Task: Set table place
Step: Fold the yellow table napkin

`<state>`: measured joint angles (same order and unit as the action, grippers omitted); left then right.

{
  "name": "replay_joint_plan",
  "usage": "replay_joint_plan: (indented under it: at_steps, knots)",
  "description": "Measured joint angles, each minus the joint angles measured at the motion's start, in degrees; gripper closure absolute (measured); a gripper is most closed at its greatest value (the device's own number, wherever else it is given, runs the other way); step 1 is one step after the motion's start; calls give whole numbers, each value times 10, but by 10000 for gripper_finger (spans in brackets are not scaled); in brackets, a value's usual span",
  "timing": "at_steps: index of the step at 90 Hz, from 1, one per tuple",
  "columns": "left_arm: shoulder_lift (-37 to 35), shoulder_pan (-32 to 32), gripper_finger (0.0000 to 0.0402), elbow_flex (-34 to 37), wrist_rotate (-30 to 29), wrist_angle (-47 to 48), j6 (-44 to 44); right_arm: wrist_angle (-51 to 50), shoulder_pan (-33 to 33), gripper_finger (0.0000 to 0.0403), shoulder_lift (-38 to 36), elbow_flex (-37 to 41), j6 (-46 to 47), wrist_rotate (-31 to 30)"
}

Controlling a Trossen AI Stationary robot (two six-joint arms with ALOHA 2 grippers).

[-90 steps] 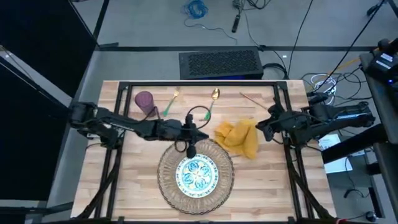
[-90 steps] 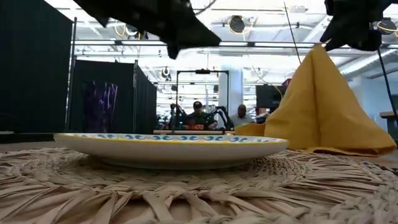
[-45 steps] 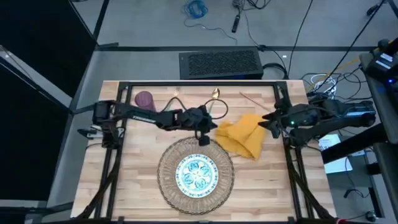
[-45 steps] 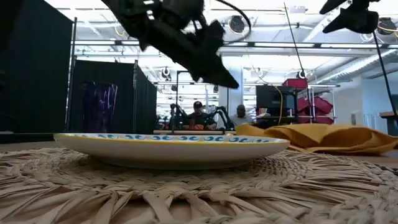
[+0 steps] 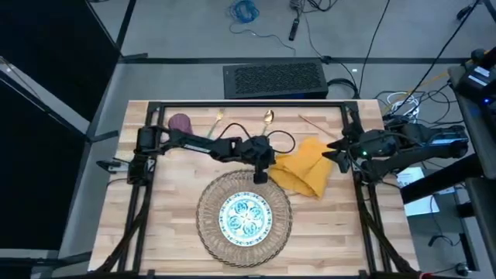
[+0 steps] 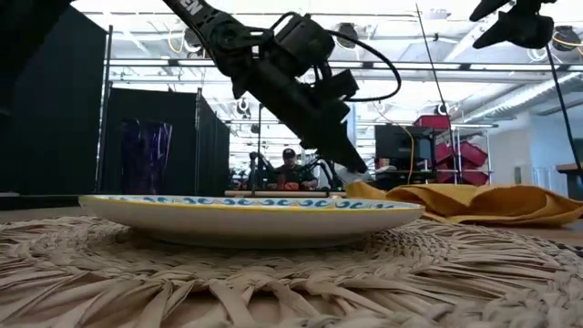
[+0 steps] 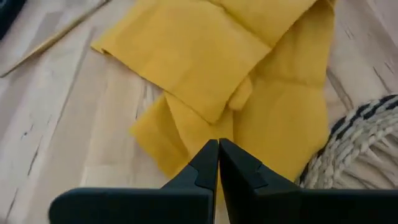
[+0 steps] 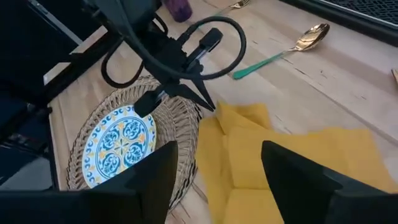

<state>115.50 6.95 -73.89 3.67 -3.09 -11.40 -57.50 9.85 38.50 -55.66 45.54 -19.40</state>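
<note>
Since a moment ago the left arm has stretched further across the light wooden plank table, and its left gripper has come down from above the mat to the near corner of the yellow cloth napkin. That napkin, which stood up in a peak a second ago, now lies slumped and flat on the boards beside the round woven wicker mat. The right arm has hardly shifted in the last half second.

No brand name or label can be read from where I stand; some white lettering on the left arm in the low view is too small to make out.

The left arm runs long and low from the table's left edge toward the centre, wrist tipped downward. Its fingers are pressed together, the tips at the napkin's edge just beside the mat's rim; whether any cloth is pinched between them I cannot tell. The right gripper hovers off the napkin's far side, its two fingers spread wide apart, holding nothing.

On the mat sits the small white plate with teal pattern. Along the back edge lie the purple cup, the gold teal-handled fork and the gold teal-handled spoon.
</note>
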Motion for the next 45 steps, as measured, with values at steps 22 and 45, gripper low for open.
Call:
replay_joint_plan:
  at_steps: [22,45]
  knots:
    - [-1,-1,366,-1,22,39,5,-11,0,183,0,0,1,0]
    - [-4,-26,293,-26,-92,34,-45,-12,0,183,0,0,-2,-2]
